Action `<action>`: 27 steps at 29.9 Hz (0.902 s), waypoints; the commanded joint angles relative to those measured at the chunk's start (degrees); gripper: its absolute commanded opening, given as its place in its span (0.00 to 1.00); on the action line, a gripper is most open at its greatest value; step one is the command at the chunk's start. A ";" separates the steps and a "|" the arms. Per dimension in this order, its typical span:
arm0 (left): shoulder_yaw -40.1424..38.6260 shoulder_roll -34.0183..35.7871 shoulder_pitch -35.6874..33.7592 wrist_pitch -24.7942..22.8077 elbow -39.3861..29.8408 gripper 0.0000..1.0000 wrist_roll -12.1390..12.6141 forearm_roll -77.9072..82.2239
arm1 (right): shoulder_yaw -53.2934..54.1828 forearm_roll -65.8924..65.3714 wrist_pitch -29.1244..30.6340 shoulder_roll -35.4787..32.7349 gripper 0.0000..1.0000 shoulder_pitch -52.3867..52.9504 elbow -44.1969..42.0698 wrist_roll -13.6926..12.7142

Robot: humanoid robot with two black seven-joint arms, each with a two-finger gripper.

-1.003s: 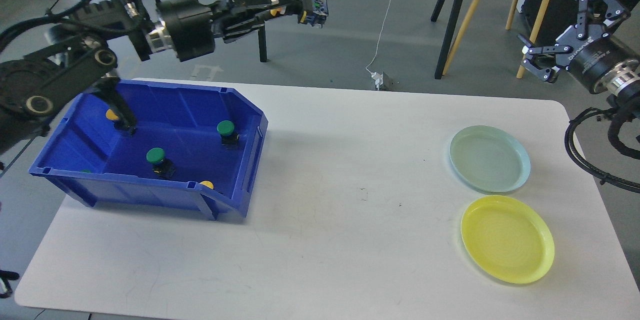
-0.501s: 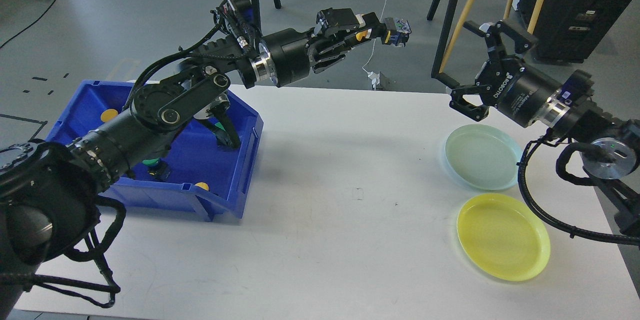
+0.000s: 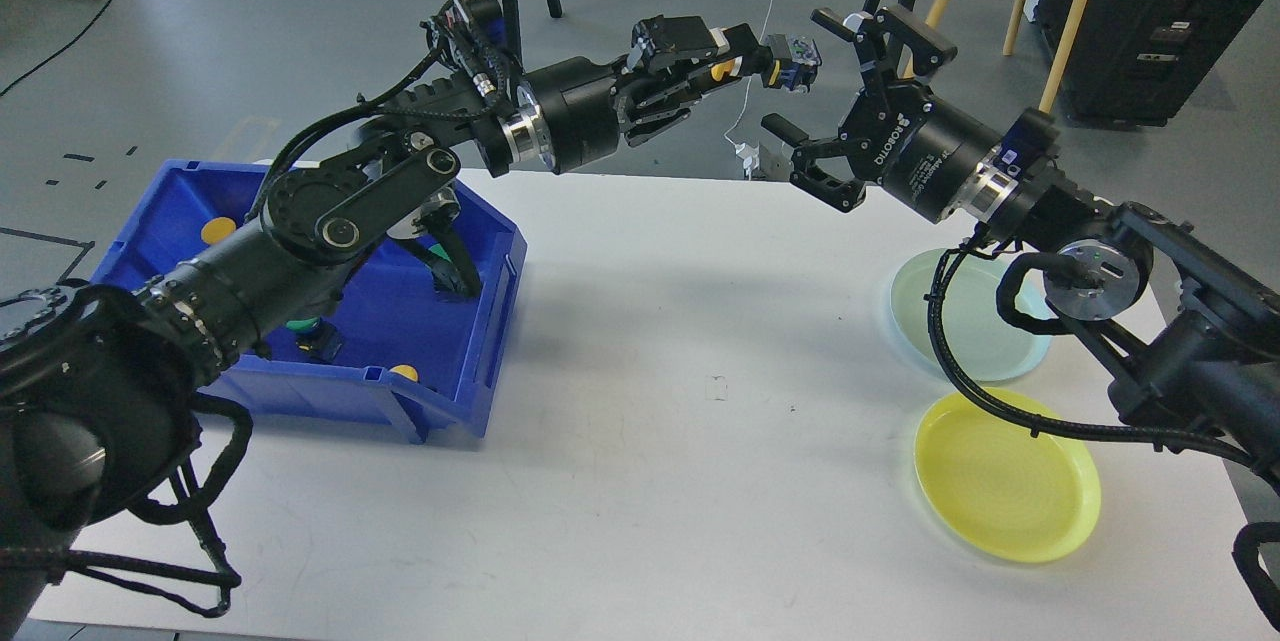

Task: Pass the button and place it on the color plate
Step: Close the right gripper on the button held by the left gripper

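Note:
My left gripper [image 3: 748, 64] is shut on a yellow-capped button [image 3: 780, 61]. It holds the button high over the table's far edge, with the blue-and-black body pointing right. My right gripper [image 3: 815, 81] is open, its fingers [image 3: 783, 129] spread just right of and below the button, not touching it. The yellow plate [image 3: 1005, 473] and the pale green plate [image 3: 975, 316] lie on the table at the right, partly behind my right arm. Other buttons, yellow [image 3: 217, 231] and green [image 3: 300, 326], lie in the blue bin [image 3: 470, 361].
The white table [image 3: 660, 441] spreads between the bin on the left and the plates on the right. My left arm crosses over the bin. Stand legs and a cable are on the floor beyond the table's far edge.
My right arm has swung left from the far right, bringing its open gripper up beside the held button. My left arm reached right earlier and has held still for the last half second.

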 commanded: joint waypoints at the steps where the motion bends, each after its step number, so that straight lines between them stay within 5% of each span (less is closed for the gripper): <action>1: 0.00 0.00 0.05 0.00 0.00 0.17 0.00 -0.01 | -0.23 0.01 0.00 0.60 0.89 1.29 -1.12 0.04; 9: -0.09 0.00 0.13 0.00 1.22 0.18 0.00 -0.10 | -0.32 -4.46 0.00 0.51 0.12 1.46 -1.21 0.04; 12: -0.09 0.00 0.31 0.00 1.58 0.18 0.00 -0.10 | -0.32 -5.53 0.00 0.52 0.02 1.38 -1.03 0.04; 20: -0.35 0.00 0.49 0.00 1.58 0.18 0.00 -0.18 | 0.12 -5.44 0.00 0.60 0.00 1.38 -1.03 0.04; 22: -0.35 -0.09 0.49 0.00 1.58 0.30 0.00 -0.36 | 0.47 -5.35 0.00 0.52 0.00 1.38 -0.94 0.13; 27: -0.35 -0.09 0.75 0.00 1.58 0.87 0.00 -4.57 | 2.22 -5.00 0.00 -0.10 0.00 1.29 -0.86 0.13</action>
